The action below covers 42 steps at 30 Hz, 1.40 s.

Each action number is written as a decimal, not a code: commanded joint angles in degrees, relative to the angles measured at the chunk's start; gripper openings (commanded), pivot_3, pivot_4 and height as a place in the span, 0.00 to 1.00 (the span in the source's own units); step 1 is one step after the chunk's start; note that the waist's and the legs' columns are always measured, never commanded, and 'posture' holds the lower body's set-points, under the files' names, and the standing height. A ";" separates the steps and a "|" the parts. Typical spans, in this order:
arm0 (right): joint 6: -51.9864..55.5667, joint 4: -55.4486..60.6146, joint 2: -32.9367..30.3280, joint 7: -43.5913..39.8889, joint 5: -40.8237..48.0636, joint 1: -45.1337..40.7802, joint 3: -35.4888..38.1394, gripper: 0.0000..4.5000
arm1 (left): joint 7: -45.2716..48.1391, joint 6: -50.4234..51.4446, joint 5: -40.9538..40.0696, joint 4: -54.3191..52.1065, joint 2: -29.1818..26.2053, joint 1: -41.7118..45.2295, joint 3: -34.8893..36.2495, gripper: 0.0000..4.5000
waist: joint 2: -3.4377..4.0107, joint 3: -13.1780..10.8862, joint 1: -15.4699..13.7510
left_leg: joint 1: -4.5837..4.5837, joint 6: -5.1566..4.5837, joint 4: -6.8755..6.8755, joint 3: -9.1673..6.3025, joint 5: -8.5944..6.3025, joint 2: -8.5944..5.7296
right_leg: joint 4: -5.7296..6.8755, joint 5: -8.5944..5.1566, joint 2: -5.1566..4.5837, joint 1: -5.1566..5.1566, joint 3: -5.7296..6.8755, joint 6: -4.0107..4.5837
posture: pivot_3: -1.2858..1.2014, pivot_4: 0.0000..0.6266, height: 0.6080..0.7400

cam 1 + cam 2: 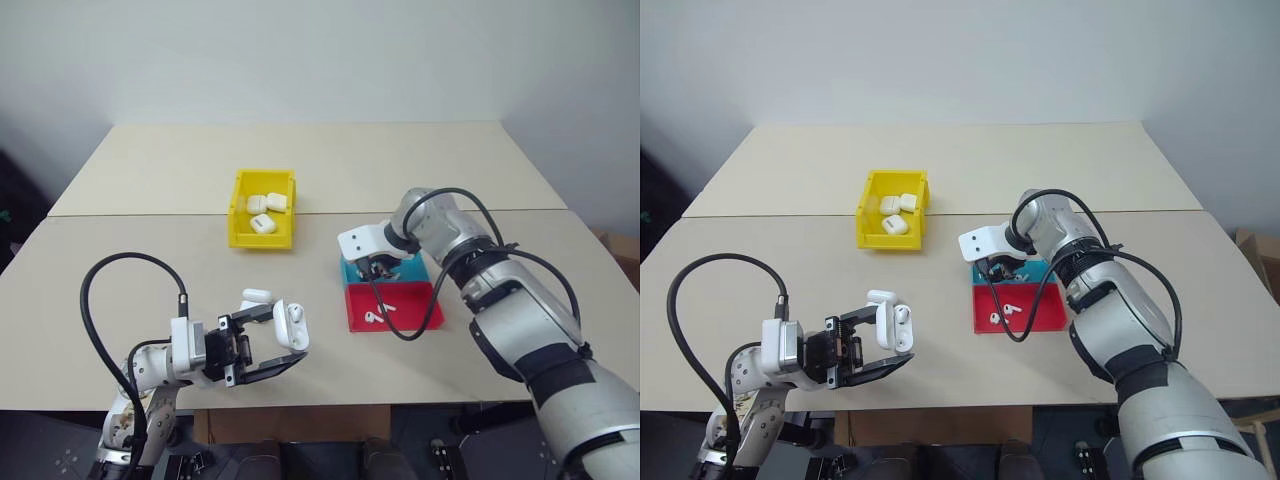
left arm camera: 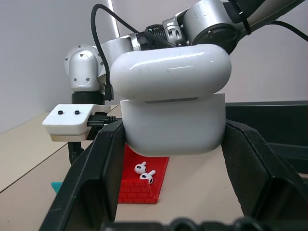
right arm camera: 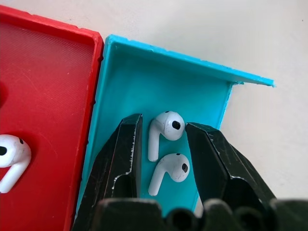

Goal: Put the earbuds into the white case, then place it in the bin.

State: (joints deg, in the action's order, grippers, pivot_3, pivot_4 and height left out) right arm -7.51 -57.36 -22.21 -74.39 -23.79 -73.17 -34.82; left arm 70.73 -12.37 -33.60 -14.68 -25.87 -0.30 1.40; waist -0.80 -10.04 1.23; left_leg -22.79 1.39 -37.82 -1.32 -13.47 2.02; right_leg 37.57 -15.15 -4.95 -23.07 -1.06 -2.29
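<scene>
Fingers of my right gripper (image 3: 161,144) stand part open inside the blue tray (image 3: 125,82), straddling two glossy stemmed earbuds (image 3: 166,127) without closing on them. Red tray (image 3: 48,72) touches the blue one edge to edge and holds two more earbuds. My left gripper (image 2: 173,159) clamps the white case (image 2: 173,106), lid hinged open, above the near table edge. Yellow bin (image 1: 262,207), tall-walled, sits well apart farther back with three cases inside; bare table (image 1: 150,250) lies between.
</scene>
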 commanded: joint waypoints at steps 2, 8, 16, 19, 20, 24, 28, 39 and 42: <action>-1.12 -0.56 0.12 0.21 -0.95 -0.81 0.70 0.40 | -0.26 -1.52 -0.16 -1.99 0.00 0.01 0.07 0.61 | 0.00 0.00 0.03 | 0.02 0.00 0.00 0.00 0.00 0.00 | 0.02 0.00 0.01 0.00 -0.01 0.00 | 0.52 0.24 1.00; -1.46 -1.00 0.48 0.47 -1.30 -0.94 0.64 0.40 | -0.25 -1.52 -0.17 -1.99 0.01 0.10 -0.06 0.61 | 0.00 0.01 0.06 | 0.02 0.00 0.00 0.00 0.00 0.01 | 0.02 0.00 0.01 0.00 -0.02 0.00 | 0.52 0.24 1.00; -2.03 -1.69 0.65 0.42 -1.62 -1.26 0.69 0.40 | -0.36 -1.48 -0.01 -1.82 0.03 0.31 -0.17 0.61 | 0.01 0.01 0.14 | 0.04 0.00 0.00 0.00 0.01 0.00 | 0.03 0.00 0.01 0.01 -0.03 0.00 | 0.52 0.24 1.00; -2.43 -1.58 0.70 0.64 -1.66 -1.20 0.67 0.40 | -0.43 -1.39 0.03 -1.84 0.04 0.40 -0.24 0.61 | 0.01 0.01 0.18 | 0.04 0.00 0.00 0.00 0.01 0.01 | 0.03 0.00 0.01 0.01 -0.03 0.00 | 0.52 0.24 1.00; -2.42 -1.51 0.74 0.50 -1.59 -1.15 0.71 0.40 | -0.46 -1.33 0.02 -1.88 0.02 0.41 -0.26 0.61 | 0.01 0.01 0.18 | 0.04 -0.01 0.00 0.00 0.01 0.01 | 0.03 0.00 0.01 0.01 -0.03 0.00 | 0.52 0.24 1.00; -2.54 -1.63 0.81 0.64 -1.82 -1.08 0.62 0.40 | -0.52 -1.34 0.12 -1.80 0.02 0.54 -0.35 0.61 | 0.01 0.01 0.21 | 0.04 0.00 0.00 0.00 0.01 0.01 | 0.03 0.00 0.01 0.01 -0.03 0.00 | 0.52 0.24 1.00; -2.68 -1.36 0.84 0.44 -1.65 -0.88 0.83 0.28 | -0.70 -1.27 0.19 -1.94 0.00 0.48 -0.42 0.61 | 0.01 0.01 0.26 | 0.04 -0.01 0.00 0.00 0.01 0.01 | 0.04 0.00 0.01 0.01 -0.03 0.00 | 0.52 0.24 1.00; -2.34 -1.12 0.85 0.46 -1.88 -0.96 1.54 0.28 | -0.92 -1.10 0.13 -2.08 -0.05 0.49 -0.51 0.61 | 0.01 0.01 0.71 | 0.04 -0.01 0.00 0.00 0.01 0.01 | 0.04 0.00 0.01 0.01 -0.04 0.00 | 0.52 0.24 1.00; -0.96 0.43 0.22 -0.63 -0.16 -1.53 3.40 0.28 | -1.12 -0.80 -0.09 -2.27 -0.02 0.62 -0.49 0.61 | 0.01 0.01 0.74 | 0.03 -0.01 0.00 0.00 0.01 0.00 | 0.04 0.00 0.01 0.00 -0.04 0.00 | 0.52 0.24 1.00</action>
State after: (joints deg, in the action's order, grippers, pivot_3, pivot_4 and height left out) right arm -9.41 -58.55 -21.40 -74.25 -25.57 -73.59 -33.36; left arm 70.16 -12.43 -33.31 -14.68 -25.87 -0.15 0.94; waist -0.79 -10.03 1.97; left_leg -22.79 1.39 -37.82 -1.32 -13.46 2.02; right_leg 37.61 -15.16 -4.94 -23.09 -1.10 -2.29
